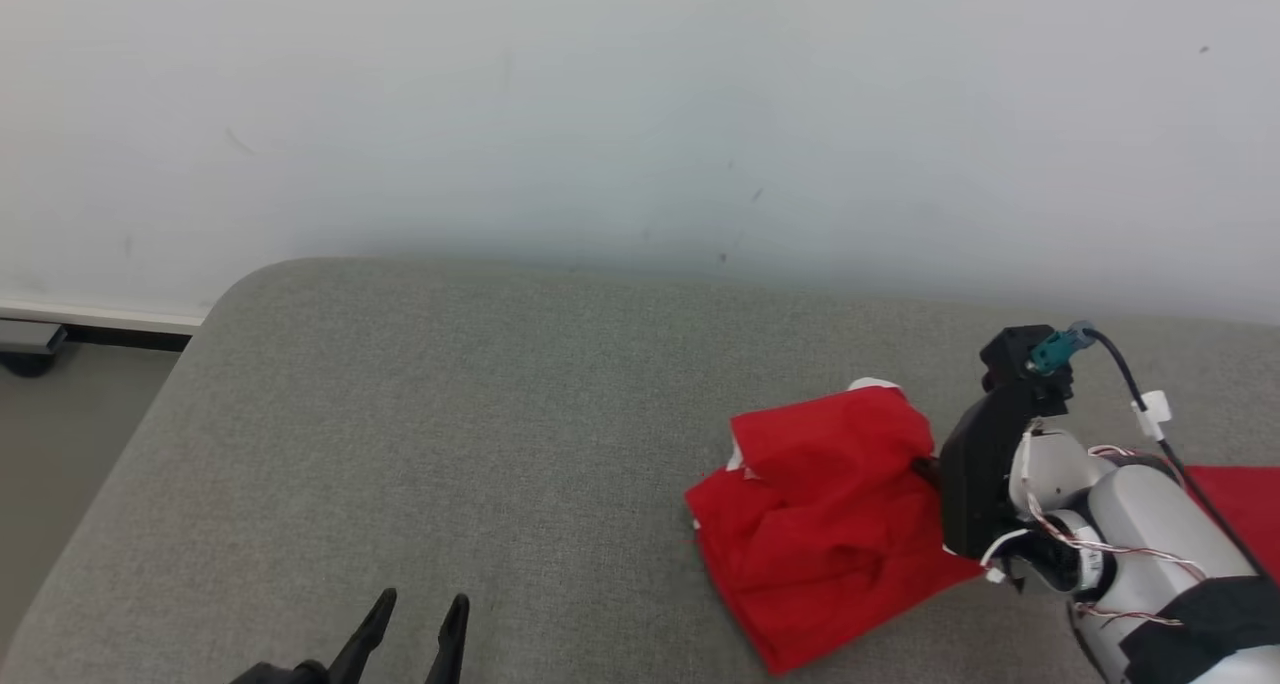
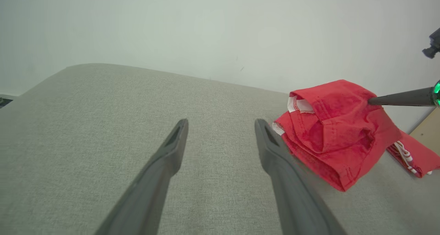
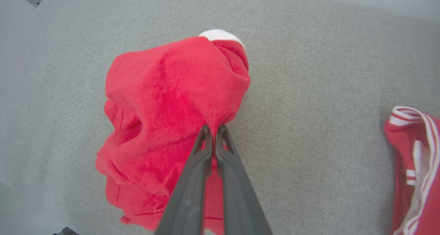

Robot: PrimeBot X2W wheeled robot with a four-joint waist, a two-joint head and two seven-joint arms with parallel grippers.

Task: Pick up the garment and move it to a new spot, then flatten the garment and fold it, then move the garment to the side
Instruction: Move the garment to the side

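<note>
Between the tips of the right pincer (image 3: 213,130) a fold of the garment (image 3: 161,101) is pinched, its bulk ahead; the left pincer (image 1: 421,604), spread, hangs well apart leftward.

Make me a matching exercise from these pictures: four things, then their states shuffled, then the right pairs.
1 left pincer
2 right pincer
3 red garment
4 white-striped garment

A bunched on the grey cushion
B open, holding nothing
C lying apart at the side
D shut on red cloth

Pairs: 1-B, 2-D, 3-A, 4-C
</note>
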